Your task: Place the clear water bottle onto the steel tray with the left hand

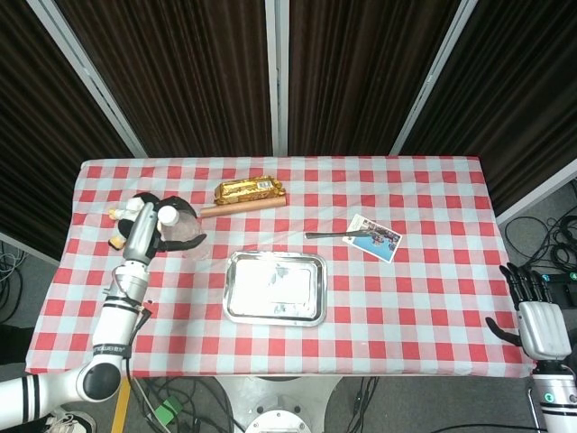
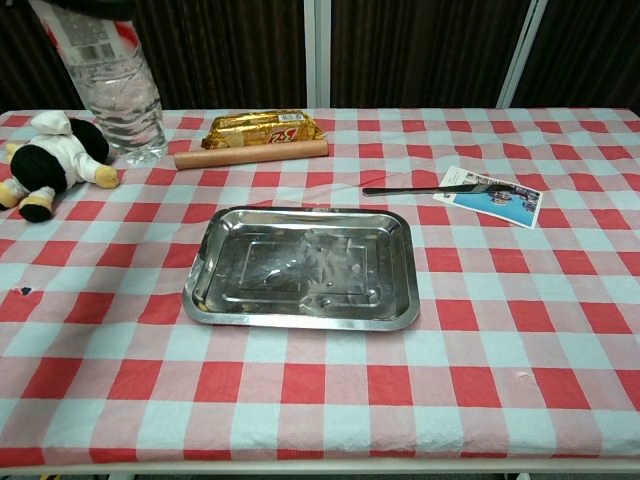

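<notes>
My left hand (image 1: 149, 227) grips the clear water bottle (image 1: 183, 236) near its white cap and holds it above the cloth, left of the steel tray (image 1: 274, 311). In the chest view the bottle (image 2: 112, 90) hangs at the far left with its top cut off by the frame; only a dark sliver of the hand shows there. The steel tray (image 2: 300, 318) lies empty at the table's middle, to the right of the bottle and nearer the front edge. My right hand (image 1: 542, 327) hangs off the table's right edge with fingers spread, holding nothing.
A black-and-white plush toy (image 2: 48, 165) lies right beside the bottle. A gold packet (image 2: 262, 128) and a wooden rolling pin (image 2: 250, 155) lie behind the tray. A dark utensil (image 2: 400, 188) and a picture card (image 2: 490, 195) sit to the right.
</notes>
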You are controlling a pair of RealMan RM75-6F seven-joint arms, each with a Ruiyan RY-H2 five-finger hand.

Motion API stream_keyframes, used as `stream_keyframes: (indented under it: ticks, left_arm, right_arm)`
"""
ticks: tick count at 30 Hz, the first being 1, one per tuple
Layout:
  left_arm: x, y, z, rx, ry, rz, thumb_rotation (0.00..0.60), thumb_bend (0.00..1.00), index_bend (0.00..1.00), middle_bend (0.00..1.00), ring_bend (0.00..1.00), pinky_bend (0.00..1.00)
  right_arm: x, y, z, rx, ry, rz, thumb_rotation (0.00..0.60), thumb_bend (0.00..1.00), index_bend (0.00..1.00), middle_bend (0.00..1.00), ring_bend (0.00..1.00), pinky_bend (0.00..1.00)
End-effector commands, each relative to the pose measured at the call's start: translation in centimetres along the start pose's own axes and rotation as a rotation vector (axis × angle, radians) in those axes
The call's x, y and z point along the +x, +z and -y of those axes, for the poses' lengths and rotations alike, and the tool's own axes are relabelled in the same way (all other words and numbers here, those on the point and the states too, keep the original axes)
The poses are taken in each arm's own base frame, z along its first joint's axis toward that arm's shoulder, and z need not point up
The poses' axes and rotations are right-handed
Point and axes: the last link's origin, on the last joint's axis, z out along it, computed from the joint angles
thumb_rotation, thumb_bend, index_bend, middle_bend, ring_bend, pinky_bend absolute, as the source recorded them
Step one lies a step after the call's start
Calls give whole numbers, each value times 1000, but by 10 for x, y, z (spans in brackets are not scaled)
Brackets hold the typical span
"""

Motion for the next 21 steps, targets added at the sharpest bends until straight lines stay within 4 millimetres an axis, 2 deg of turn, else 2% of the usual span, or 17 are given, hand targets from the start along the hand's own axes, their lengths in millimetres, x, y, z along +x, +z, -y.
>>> stream_keyframes:
  ticks: [1,8,14,21]
  left_arm:
    - [-24,-5,3,-1,-4,83,600,228,602,629,431,437]
    - [-84,-13,-12,-56,-27,218,600,228,590,629,430,437]
    - [-118,-15,-20,-92,-61,247,600,228,589,630,431,437]
    - [-144,-20,-6,-193,56,216,600,227,585,626,431,435]
  right_arm:
    - [1,0,1,3,0,-7,600,148,67,54,0,0]
    - [3,0,1,0,4,-13,600,148,67,55,0,0]
    - [3,1,-1,-10,9,-11,600,148,67,54,0,0]
    - [4,2,-3,-18,14,-10,600,148,68,54,0,0]
